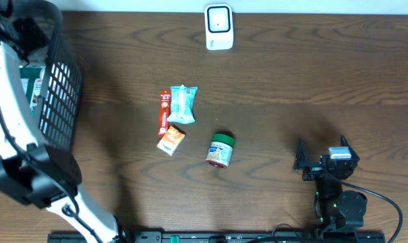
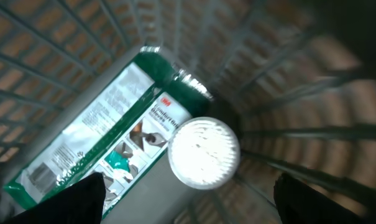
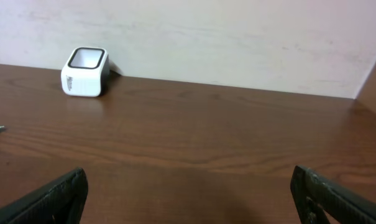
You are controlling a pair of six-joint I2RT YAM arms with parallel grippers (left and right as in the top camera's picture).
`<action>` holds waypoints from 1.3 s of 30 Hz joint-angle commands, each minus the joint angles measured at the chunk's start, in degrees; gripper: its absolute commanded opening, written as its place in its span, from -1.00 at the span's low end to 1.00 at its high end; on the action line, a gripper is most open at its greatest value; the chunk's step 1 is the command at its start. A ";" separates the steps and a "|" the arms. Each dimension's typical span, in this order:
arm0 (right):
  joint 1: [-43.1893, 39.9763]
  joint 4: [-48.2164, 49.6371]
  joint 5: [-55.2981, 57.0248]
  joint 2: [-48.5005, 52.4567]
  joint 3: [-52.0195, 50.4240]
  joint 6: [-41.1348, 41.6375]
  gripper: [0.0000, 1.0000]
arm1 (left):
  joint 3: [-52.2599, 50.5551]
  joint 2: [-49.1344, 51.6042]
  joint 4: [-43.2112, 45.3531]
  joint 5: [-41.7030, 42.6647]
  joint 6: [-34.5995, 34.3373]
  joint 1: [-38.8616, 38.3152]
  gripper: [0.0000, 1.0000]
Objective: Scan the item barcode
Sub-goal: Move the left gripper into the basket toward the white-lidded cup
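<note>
The white round ribbed-topped item point(image 2: 204, 152), likely the one being dealt with, lies in the black wire basket point(image 1: 62, 88) against a green-and-white plastic packet point(image 2: 100, 143), well apart from the white box-shaped scanner point(image 1: 218, 27) at the table's far edge. The left gripper point(image 2: 189, 190) hangs tilted above it, jaws spread wide and touching nothing, placed to work inside the basket. The right gripper point(image 3: 191, 196) sits low over the brown wooden table point(image 3: 206, 143), released and empty, probably parked clear of the left arm.

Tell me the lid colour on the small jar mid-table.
Green: the lid of the jar shows best in the overhead view.
</note>
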 commanded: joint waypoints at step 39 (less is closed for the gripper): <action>0.15 -0.24 -0.28 0.02 -0.04 -0.59 0.99 | 4.66 10.05 -3.61 37.92 9.99 13.68 0.82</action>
